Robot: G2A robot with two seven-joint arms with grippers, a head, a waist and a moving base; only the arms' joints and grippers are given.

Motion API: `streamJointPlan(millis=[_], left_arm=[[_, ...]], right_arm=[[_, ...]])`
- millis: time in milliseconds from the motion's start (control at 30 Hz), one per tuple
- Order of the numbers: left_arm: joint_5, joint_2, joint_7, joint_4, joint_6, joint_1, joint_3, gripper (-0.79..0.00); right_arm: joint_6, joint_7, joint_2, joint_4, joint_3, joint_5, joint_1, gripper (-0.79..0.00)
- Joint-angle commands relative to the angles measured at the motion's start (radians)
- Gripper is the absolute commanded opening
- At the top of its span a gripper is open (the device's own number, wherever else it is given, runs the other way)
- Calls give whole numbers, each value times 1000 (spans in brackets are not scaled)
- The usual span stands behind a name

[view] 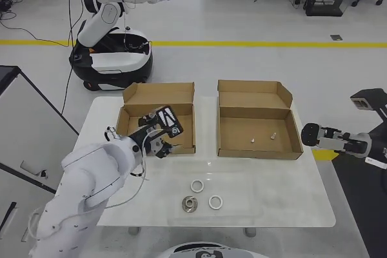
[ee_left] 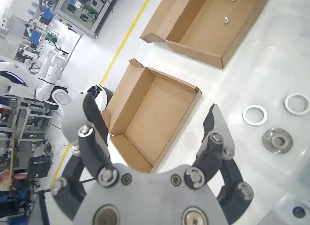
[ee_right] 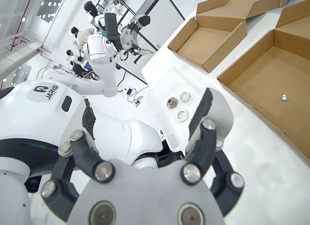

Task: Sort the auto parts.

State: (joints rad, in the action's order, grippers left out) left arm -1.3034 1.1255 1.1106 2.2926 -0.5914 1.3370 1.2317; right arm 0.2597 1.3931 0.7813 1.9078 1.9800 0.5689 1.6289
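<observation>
Two white rings and a metal flange lie on the white table near its front edge. The smaller left cardboard box holds no parts in the left wrist view. Two small bolts lie in the larger right cardboard box. My left gripper hangs open above the left box's near wall, nothing between its fingers. My right gripper is open and holds nothing, just off the right box's right side. The rings and flange lie apart from both grippers.
The table's right front part is bare. Both boxes have raised back flaps. A black-topped stand is at the table's left, and another white robot stands on the floor behind the table.
</observation>
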Motion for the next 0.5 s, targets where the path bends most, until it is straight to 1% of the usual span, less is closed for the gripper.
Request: streamJointPlan(millis=[0,67,100,133,267,367,467], left_arm=[[-12,3,75,-18,-20,-48,-66,0],[-19,8,117,-49,-1,-99,-135,0],[-50,7,129,-74,10,-132,-193,0],[-57,7,134,-83,16,-149,-218,0],[-115,0,162,-146,43,-256,-370,0],[-115,-10,188,-185,70,-345,-490,0],[-82,-18,220,-207,101,-418,-572,0]], right_arm=[[0,0,0,0,0,0,0,0],[0,0,0,0,0,0,0,0],[0,0,0,0,0,0,0,0],[0,0,0,0,0,0,0,0],[0,0,0,0,0,0,0,0],[0,0,0,0,0,0,0,0],[0,0,0,0,0,0,0,0]])
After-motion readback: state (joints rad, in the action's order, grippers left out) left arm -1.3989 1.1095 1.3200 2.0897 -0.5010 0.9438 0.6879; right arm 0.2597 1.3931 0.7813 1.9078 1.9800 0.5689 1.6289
